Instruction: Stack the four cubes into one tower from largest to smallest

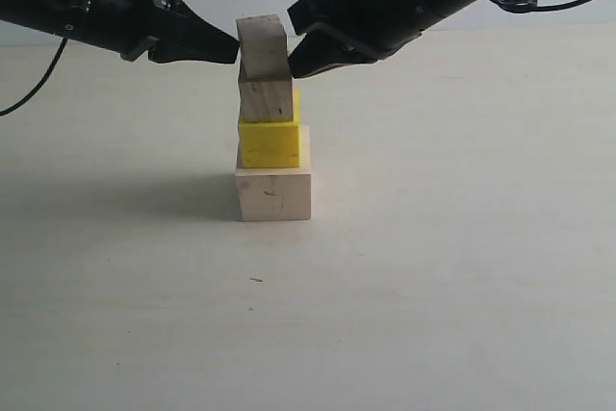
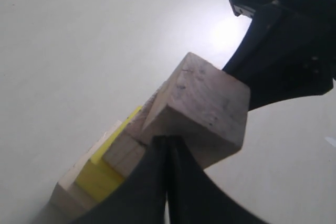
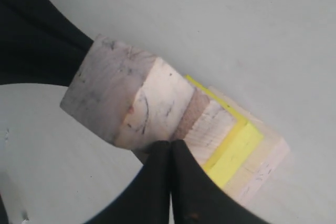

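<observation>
The four cubes stand as one tower in the exterior view: a large pale wooden cube (image 1: 274, 194) at the bottom, a yellow cube (image 1: 269, 143) on it, then a small wooden cube (image 1: 267, 100). The top wooden cube (image 1: 262, 43) sits twisted and slightly tilted on that one. My left gripper (image 1: 234, 48) is shut, its tip against the top cube's left side. My right gripper (image 1: 294, 66) is shut too, touching its right lower edge. The wrist views show the shut tips, left gripper (image 2: 168, 141) and right gripper (image 3: 170, 144), meeting the top cube (image 2: 210, 98) (image 3: 121, 98).
The tower stands on a plain pale table (image 1: 462, 267). Both black arms reach in from the upper corners of the exterior view at the height of the top cube. A tiny dark speck (image 1: 255, 280) lies in front of the tower.
</observation>
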Robot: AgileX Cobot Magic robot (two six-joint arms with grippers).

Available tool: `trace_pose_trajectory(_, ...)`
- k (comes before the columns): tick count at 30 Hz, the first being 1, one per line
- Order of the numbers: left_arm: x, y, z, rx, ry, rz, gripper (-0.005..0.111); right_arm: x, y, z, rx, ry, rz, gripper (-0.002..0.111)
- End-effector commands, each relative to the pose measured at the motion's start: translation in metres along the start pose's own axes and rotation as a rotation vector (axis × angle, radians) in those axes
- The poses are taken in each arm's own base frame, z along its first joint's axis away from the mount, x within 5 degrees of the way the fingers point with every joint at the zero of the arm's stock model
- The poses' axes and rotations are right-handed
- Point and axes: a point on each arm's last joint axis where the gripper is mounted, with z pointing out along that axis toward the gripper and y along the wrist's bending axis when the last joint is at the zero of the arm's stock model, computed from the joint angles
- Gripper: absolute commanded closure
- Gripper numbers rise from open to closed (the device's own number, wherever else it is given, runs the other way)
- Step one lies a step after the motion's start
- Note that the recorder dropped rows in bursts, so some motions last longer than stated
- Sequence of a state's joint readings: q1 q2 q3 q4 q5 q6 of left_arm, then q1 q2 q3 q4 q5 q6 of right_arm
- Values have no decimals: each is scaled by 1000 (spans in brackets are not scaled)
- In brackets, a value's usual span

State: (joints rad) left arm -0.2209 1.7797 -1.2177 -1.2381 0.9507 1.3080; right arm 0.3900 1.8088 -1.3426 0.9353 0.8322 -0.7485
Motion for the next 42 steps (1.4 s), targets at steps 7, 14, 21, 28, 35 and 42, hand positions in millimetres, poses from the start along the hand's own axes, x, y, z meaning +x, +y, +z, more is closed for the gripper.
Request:
trace_pose_trajectory(7, -4, -1, -2, 12, -22, -1, 107, -3, 8, -12, -14, -19, -23, 108)
trace_pose_trajectory(14, -4, -1, -2, 12, -22, -1, 107, -3, 9, -12, -28, -13, -21, 108)
trace_pose_trajectory(21, -4, -2, -2, 14, -22, -1, 107, -3, 7, -12, -9, -12, -32, 108)
trace_pose_trajectory(28, -4, 5, -23, -44, -26, -13, 107, -5, 0, -20, 130, -36, 11, 108)
trace_pose_trajectory(35, 20, 11, -18, -70, 15, -79, 107, -4, -8, -19, 205, -32, 85, 108)
trace_pose_trajectory(42, 51, 23, -3, -84, 83, -161, 107, 0, -19, -22, 318, -3, 141, 108)
